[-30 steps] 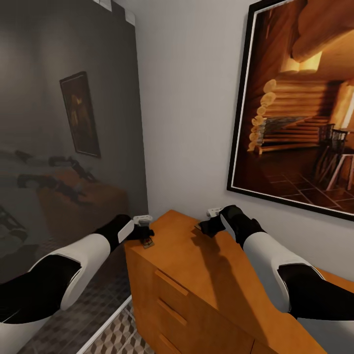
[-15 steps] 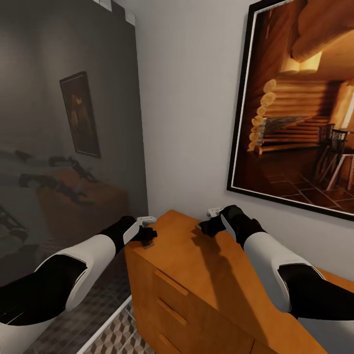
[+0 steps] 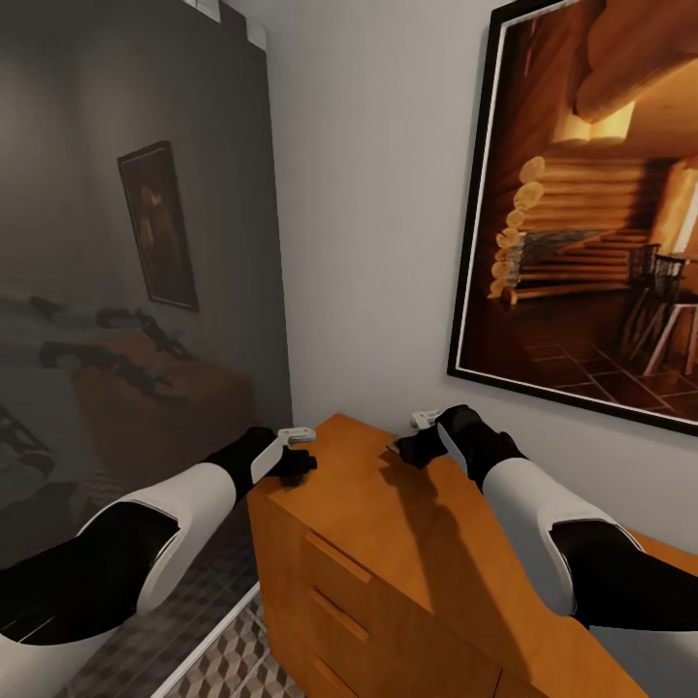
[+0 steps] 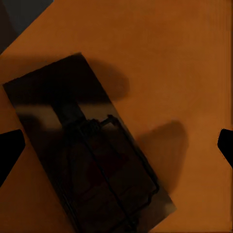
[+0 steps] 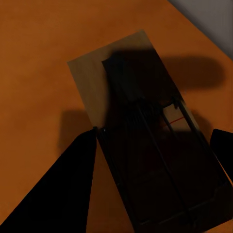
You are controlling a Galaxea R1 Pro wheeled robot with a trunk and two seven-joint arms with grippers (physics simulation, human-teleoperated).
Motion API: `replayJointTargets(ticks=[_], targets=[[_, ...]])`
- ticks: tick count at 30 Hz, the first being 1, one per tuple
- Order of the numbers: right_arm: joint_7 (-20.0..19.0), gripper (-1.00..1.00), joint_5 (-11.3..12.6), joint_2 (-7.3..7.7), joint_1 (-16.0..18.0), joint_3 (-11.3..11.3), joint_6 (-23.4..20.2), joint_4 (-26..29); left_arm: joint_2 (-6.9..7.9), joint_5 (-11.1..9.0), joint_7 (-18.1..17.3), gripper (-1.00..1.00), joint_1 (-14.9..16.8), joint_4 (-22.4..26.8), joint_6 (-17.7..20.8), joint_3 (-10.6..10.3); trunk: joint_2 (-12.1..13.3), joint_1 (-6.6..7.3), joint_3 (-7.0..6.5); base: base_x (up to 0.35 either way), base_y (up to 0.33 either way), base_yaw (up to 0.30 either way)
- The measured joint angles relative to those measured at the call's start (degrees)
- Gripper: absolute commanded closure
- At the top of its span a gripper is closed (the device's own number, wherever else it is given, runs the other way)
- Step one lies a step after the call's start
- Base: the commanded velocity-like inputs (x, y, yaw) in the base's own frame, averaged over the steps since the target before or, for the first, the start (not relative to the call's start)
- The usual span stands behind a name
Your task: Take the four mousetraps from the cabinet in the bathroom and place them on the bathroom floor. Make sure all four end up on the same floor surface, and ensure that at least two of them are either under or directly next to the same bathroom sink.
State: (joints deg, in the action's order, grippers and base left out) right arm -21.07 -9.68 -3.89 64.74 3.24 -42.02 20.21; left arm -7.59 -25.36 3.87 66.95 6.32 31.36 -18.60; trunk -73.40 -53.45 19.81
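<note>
Shifted inward over a small brown wooden mousetrap (image 4: 87, 160) on the low orange-brown wooden cabinet (image 3: 388, 543), the left gripper (image 3: 299, 463) straddles it with jaws spread, while the right gripper (image 3: 412, 451) brackets another mousetrap (image 5: 150, 145), grasp unclear.

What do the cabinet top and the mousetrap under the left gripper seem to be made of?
The cabinet top looks like orange-brown wood with a smooth, slightly satin finish; faint grain streaks show in the left wrist view. The mousetrap appears to be a flat wooden board carrying thin dark wire, probably metal; heavy shadow hides its true colour. The left gripper hangs over it.
</note>
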Motion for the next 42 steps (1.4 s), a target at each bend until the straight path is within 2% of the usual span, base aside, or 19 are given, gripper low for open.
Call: replayJointTargets(ticks=[9,22,28,34,35,39,42], targets=[[0.0,1.00,0.1,0.44,0.0,0.0,0.2,-0.2,-0.09,-0.1,0.3,-1.00,0.0,-1.2,0.0,-0.1,0.0,0.00,-0.01,0.000,0.000,0.000],[0.1,1.00,0.1,0.60,0.0,0.0,0.2,-0.3,-0.24,0.2,4.0,-1.00,0.0,-1.4,0.0,0.0,0.0,0.00,-0.01,0.000,0.000,0.000],[0.1,1.00,0.1,0.63,0.0,0.0,0.2,-0.3,-0.33,0.6,4.5,-1.00,0.0,-1.5,0.0,-0.4,0.0,0.00,-0.01,0.000,-0.011,0.000],[0.1,1.00,0.1,0.69,0.0,0.0,0.2,-0.3,-0.36,1.7,4.8,-1.00,0.0,-2.0,0.1,-1.8,0.0,0.00,-0.02,0.000,-0.083,0.000],[0.1,1.00,0.1,0.69,0.0,0.0,0.3,-0.3,-0.35,1.9,4.8,1.00,0.1,-2.0,0.2,-1.8,0.0,0.00,-0.02,0.000,-0.100,0.000],[0.1,1.00,0.1,0.70,0.0,0.0,0.3,-0.3,-0.35,1.7,4.8,1.00,0.0,-1.8,0.5,-1.9,0.0,0.00,-0.02,0.000,-0.089,0.000],[0.1,1.00,0.1,0.71,0.0,0.0,0.2,-0.3,-0.39,1.4,4.9,1.00,0.1,-1.6,0.7,-1.2,0.0,0.00,-0.02,0.000,-0.039,0.000]])
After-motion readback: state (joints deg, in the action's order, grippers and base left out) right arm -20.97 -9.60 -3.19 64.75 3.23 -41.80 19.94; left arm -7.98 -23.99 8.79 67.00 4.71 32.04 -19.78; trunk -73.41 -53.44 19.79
